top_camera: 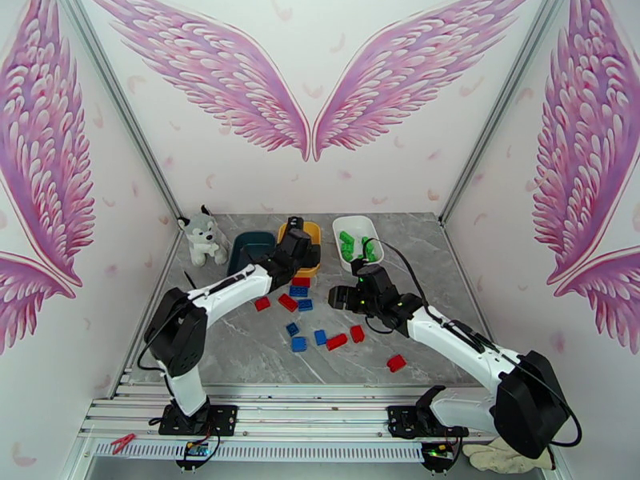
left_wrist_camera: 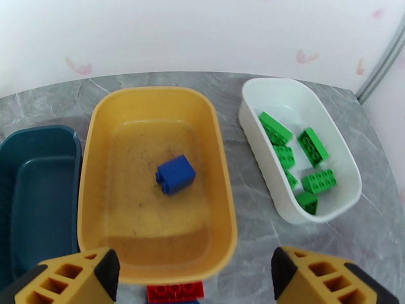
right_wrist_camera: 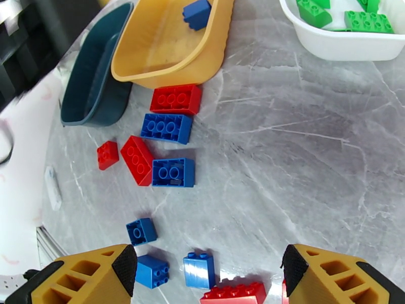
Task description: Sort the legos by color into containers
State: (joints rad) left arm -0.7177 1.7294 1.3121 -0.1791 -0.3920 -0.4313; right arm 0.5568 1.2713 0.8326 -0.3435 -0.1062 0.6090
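Two grippers, jaws apart and empty on both. Of these, left gripper (left_wrist_camera: 195,269) poised over the near rim of the yellow tray (left_wrist_camera: 96,148), one blue brick (left_wrist_camera: 175,174) lying inside. Just beside it leftward, dark teal tray (left_wrist_camera: 40,198); rightward, white tray (left_wrist_camera: 324,112) with green bricks (left_wrist_camera: 316,181). Elsewhere, right gripper (right_wrist_camera: 207,269) above loose red and blue bricks (right_wrist_camera: 167,127) on the grey table (right_wrist_camera: 304,148).

The left arm (top_camera: 216,294) and right arm (top_camera: 456,342) share white rounded shells, bulky black joint housings and black base plates (top_camera: 196,418). Thin black cables (top_camera: 416,274) loop along them, and small green lights (top_camera: 362,280) glow at the right wrist. The left gripper (left_wrist_camera: 193,272) and right gripper (right_wrist_camera: 209,272) have yellow-orange fingers (left_wrist_camera: 66,279) with triangular cut-outs and black pads (left_wrist_camera: 107,272).
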